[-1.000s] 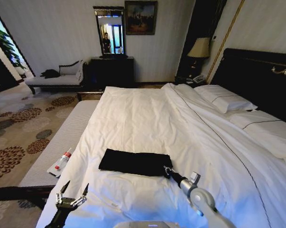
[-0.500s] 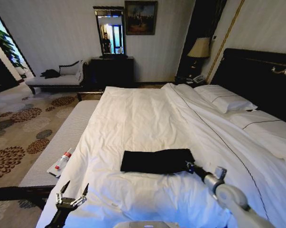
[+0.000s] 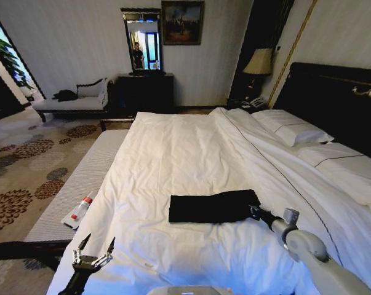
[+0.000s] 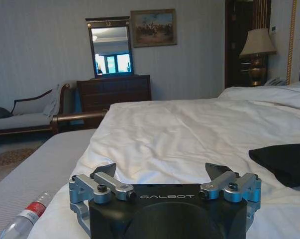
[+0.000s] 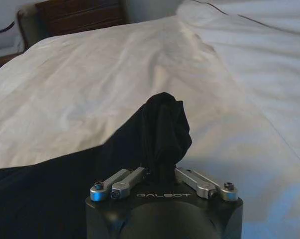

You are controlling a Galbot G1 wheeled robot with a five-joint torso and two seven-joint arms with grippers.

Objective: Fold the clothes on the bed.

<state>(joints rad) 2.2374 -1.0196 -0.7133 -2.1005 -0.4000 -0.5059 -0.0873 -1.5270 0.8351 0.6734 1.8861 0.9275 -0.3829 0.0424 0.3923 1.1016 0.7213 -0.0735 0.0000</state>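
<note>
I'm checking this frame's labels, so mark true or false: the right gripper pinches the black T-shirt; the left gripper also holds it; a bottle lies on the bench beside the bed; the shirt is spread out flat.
1. The right gripper pinches the black T-shirt: true.
2. The left gripper also holds it: false; it is open, apart from the shirt, near the bed edge.
3. A bottle lies on the bench: true.
4. The shirt is spread flat: false; it is folded into a narrow band.
</note>
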